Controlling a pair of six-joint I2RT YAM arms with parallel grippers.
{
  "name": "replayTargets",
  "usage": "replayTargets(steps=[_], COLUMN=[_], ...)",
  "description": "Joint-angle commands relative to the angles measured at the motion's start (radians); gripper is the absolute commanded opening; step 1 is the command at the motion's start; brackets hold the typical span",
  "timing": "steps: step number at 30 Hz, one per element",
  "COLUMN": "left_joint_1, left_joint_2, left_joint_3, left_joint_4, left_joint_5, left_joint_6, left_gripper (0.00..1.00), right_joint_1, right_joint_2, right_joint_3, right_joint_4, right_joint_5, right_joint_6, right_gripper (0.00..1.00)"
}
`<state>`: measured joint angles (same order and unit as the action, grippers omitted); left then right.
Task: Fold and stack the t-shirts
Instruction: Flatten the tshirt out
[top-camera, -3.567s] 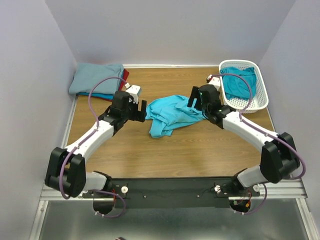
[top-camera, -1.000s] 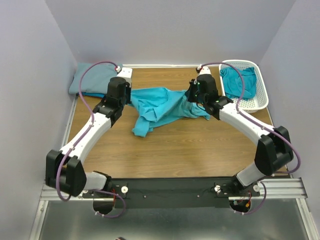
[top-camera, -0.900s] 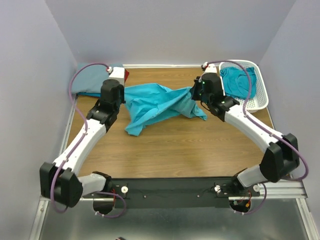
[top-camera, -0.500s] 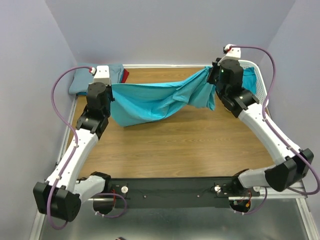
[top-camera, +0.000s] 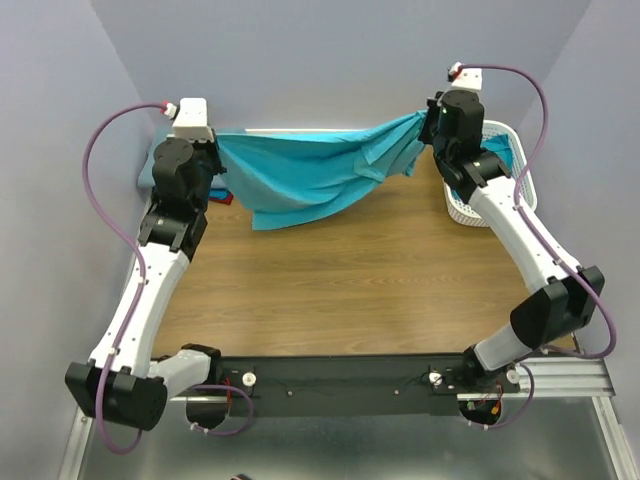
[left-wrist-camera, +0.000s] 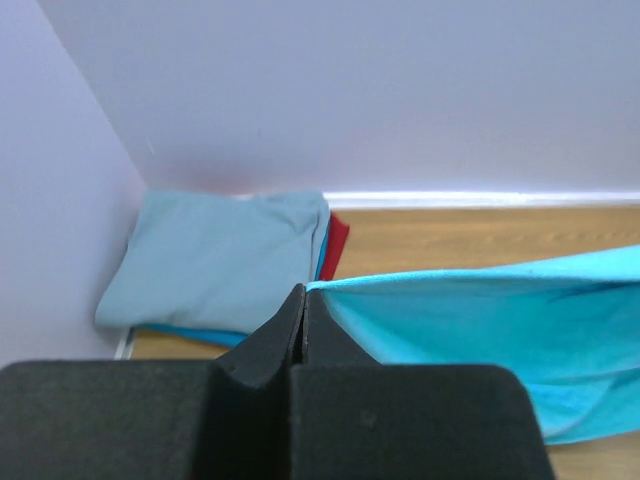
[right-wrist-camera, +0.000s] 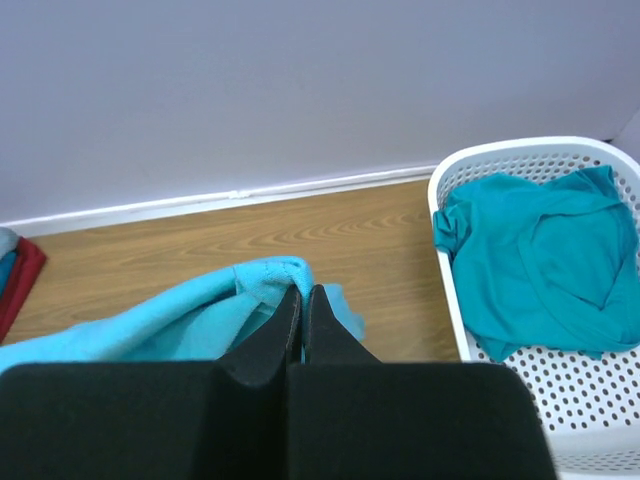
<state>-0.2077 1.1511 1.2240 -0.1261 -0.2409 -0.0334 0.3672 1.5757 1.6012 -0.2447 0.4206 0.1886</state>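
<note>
Turquoise t-shirt (top-camera: 310, 175): hangs over the far side of the table (top-camera: 350, 290), strung left to right between the two arms. Its top edge sags in the middle and a loose bunch droops toward the left.
Left gripper (left-wrist-camera: 303, 305): fingers pinched tight on the shirt's left corner, held high at the far left.
Right gripper (right-wrist-camera: 303, 298): fingers clamped together on a gathered wad of cloth at the shirt's right end, high at the far right.
Folded stack (left-wrist-camera: 215, 265): a grey-blue tee on top with red and blue edges beneath, in the far left corner just below the left grip.
Basket (right-wrist-camera: 520, 155): at the far right, holding a teal t-shirt (right-wrist-camera: 530, 260).
Risk, slipping: each grip looks to hold only a small bite of cloth, so pulling wider could tug a corner free and drop that side.
Risk, twist: the right end is bunched rather than flat, so laying it down like this would likely trap creases.
Risk, snagging: the drooping part could drag across the stack.
Change: seconds ago the shirt lay crumpled mid-table. Both arms have since lifted it up, apart and toward the far wall.
</note>
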Motion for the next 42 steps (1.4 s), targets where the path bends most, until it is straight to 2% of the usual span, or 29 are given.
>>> replayTargets(steps=[1, 3, 4, 6, 7, 8, 9, 11, 14, 20, 25, 30, 31, 32, 33, 42], left_joint_1=[0.004, 0.002, 0.002, 0.002, 0.001, 0.001, 0.001, -0.002, -0.002, 0.002, 0.071, 0.077, 0.082, 0.085, 0.085, 0.085], left_joint_2=[-0.056, -0.059, -0.060, -0.060, -0.060, -0.065, -0.073, -0.097, -0.132, -0.103, -0.025, 0.111, 0.172, 0.202, 0.247, 0.373], left_joint_3=[-0.084, -0.145, -0.217, -0.296, -0.355, -0.377, -0.392, -0.419, -0.425, -0.423, -0.413, -0.386, -0.362, -0.350, -0.339, -0.336], left_joint_4=[0.013, -0.046, -0.073, -0.087, -0.093, -0.101, -0.101, -0.080, -0.057, -0.087, -0.086, -0.090, -0.098, -0.113, -0.115, -0.093], left_joint_5=[0.038, 0.086, 0.106, 0.175, 0.196, 0.231, 0.236, 0.270, 0.262, 0.177, 0.183, 0.178, 0.169, 0.161, 0.170, 0.224], left_joint_6=[-0.036, -0.055, -0.066, -0.069, -0.072, -0.069, -0.071, -0.079, -0.080, -0.089, -0.100, -0.128, -0.132, -0.135, -0.137, -0.155], left_gripper=[0.00, 0.00, 0.00, 0.00, 0.14, 0.30, 0.43, 0.60, 0.69, 0.70, 0.67, 0.64, 0.63, 0.55, 0.54, 0.52], right_joint_1=[-0.005, -0.007, -0.007, -0.005, -0.007, -0.007, -0.007, -0.007, -0.005, -0.005, -0.005, -0.005, -0.005, -0.005, -0.005, -0.005], right_joint_2=[-0.098, -0.161, -0.205, -0.251, -0.272, -0.308, -0.322, -0.336, -0.333, -0.281, -0.233, -0.258, -0.267, -0.281, -0.305, -0.396], right_joint_3=[-0.078, -0.220, -0.324, -0.423, -0.475, -0.550, -0.585, -0.628, -0.675, -0.773, -0.827, -0.828, -0.831, -0.834, -0.842, -0.865], right_joint_4=[0.002, 0.001, 0.001, 0.001, -0.001, -0.004, -0.005, -0.005, -0.005, 0.059, 0.111, 0.143, 0.148, 0.154, 0.159, 0.160], right_joint_5=[0.006, 0.038, 0.079, 0.122, 0.162, 0.179, 0.188, 0.189, 0.095, -0.100, -0.175, -0.216, -0.226, -0.238, -0.244, -0.283], right_joint_6=[0.015, 0.072, 0.109, 0.153, 0.196, 0.215, 0.233, 0.264, 0.282, 0.325, 0.347, 0.347, 0.348, 0.351, 0.353, 0.333], right_gripper=[0.01, 0.01, 0.03, 0.10, 0.35, 0.53, 0.68, 0.83, 0.84, 0.83, 0.82, 0.82, 0.82, 0.82, 0.82, 0.82])
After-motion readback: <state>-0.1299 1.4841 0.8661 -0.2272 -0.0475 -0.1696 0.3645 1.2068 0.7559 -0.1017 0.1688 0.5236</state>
